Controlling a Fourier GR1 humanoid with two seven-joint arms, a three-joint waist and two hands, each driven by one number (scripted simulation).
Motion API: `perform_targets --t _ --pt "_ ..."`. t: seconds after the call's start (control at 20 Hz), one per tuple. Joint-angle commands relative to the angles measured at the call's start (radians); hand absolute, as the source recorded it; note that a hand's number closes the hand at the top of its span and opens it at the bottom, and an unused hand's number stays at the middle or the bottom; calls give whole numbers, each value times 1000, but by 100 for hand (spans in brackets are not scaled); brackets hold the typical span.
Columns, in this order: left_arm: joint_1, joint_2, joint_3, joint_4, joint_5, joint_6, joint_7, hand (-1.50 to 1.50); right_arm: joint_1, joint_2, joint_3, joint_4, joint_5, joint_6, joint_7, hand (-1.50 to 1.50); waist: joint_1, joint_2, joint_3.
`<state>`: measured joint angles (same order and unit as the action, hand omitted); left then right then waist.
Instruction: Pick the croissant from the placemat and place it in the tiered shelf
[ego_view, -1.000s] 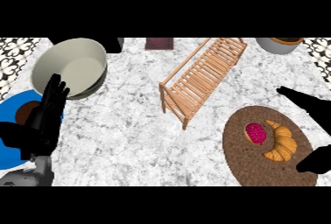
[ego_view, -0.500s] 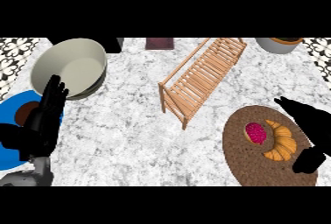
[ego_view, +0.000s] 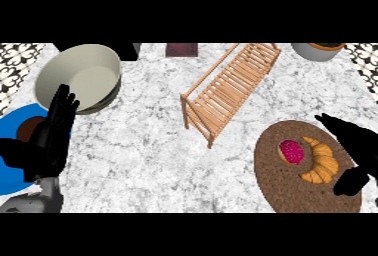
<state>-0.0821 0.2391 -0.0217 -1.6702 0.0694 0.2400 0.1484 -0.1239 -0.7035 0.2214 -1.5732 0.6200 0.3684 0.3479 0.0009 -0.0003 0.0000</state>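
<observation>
The croissant is lying on the brown placemat, just beside a pink pastry, so nothing is picked up yet. The right hand is hovering at the mat's right edge, fingers spread apart above and thumb below, close to the croissant but not closing on it. The wooden shelf is sitting well apart, up the counter, with nothing showing on it. The left hand is resting open at the left, fingers up. The grasp, lift and placing all remain, I'd say.
</observation>
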Motion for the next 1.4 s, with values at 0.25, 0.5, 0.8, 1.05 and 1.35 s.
perform_targets --t 0.25,0.5,0.8,1.05,1.35 --pt "34 -34 31 -14 -11 -49 -11 0 19 99 -49 152 150 -60 -153 -150 1 0 0" --pt "-37 -49 17 -59 -66 -11 105 0 17 143 -64 189 190 -69 -208 -150 -1 0 0" --pt "-25 -102 14 5 -100 -12 18 0 -72 208 -96 299 258 -81 -248 -150 1 1 0" --pt "40 -101 21 -31 -103 -50 -1 0 -75 251 -117 395 295 -103 -282 -150 3 1 0" --pt "30 -73 74 -45 -62 -89 25 0 -37 249 -52 409 404 -175 -342 150 1 0 0"
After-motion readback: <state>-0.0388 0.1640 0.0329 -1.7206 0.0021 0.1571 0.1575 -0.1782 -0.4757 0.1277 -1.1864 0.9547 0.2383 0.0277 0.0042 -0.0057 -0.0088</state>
